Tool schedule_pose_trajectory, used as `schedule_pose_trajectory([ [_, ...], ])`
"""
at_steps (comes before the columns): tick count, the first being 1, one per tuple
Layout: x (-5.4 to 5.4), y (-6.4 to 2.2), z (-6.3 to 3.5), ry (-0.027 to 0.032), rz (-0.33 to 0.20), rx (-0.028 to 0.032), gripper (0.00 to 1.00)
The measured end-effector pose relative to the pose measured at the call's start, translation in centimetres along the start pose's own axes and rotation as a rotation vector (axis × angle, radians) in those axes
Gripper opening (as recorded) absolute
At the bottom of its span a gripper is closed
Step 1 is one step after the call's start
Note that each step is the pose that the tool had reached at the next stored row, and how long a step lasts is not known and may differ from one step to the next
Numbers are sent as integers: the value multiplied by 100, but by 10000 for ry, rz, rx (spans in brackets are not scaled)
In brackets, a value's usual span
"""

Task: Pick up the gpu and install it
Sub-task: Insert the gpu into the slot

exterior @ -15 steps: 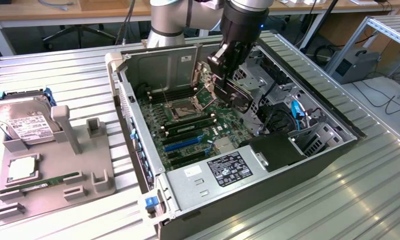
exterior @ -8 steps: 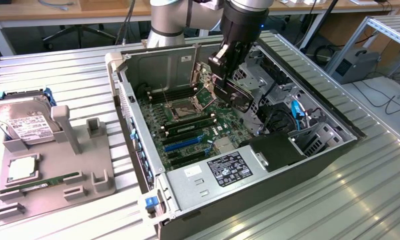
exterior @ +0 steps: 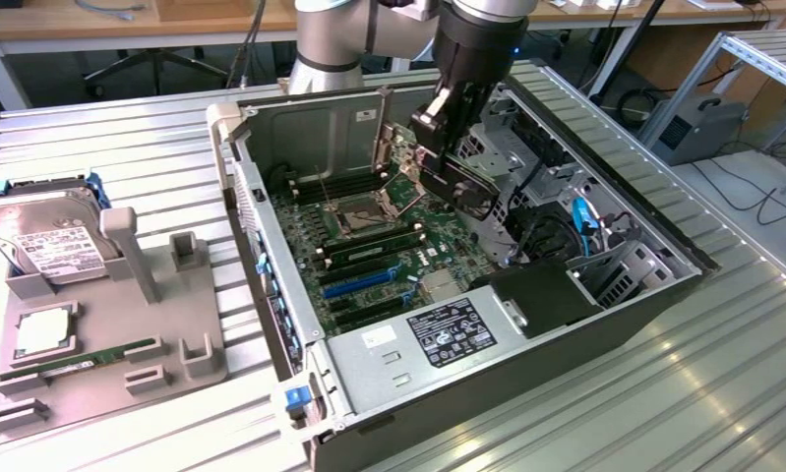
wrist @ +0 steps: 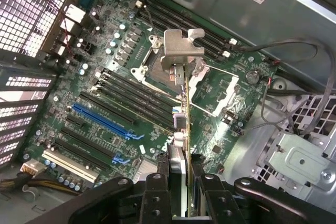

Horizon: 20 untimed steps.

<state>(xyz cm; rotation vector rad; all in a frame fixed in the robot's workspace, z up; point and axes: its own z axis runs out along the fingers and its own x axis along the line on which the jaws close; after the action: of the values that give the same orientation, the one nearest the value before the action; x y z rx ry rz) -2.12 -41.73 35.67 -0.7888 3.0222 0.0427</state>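
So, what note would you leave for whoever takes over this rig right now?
Gripper: shut on the graphics card, holding it edge-on with the silver bracket at the far end.
Card: in the air inside the open computer case, above the motherboard, over the processor socket area, touching nothing.
Done: card picked up and brought into the case.
Left: it is not yet seated; the blue slot and the black slots beside it are empty.
The hard drive sits on the grey holder at the exterior view's left.
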Motion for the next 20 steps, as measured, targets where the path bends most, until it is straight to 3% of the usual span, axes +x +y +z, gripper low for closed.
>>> schedule_pose_trajectory([
  [20, 0, 0, 0, 21, -939, -23, 27],
])
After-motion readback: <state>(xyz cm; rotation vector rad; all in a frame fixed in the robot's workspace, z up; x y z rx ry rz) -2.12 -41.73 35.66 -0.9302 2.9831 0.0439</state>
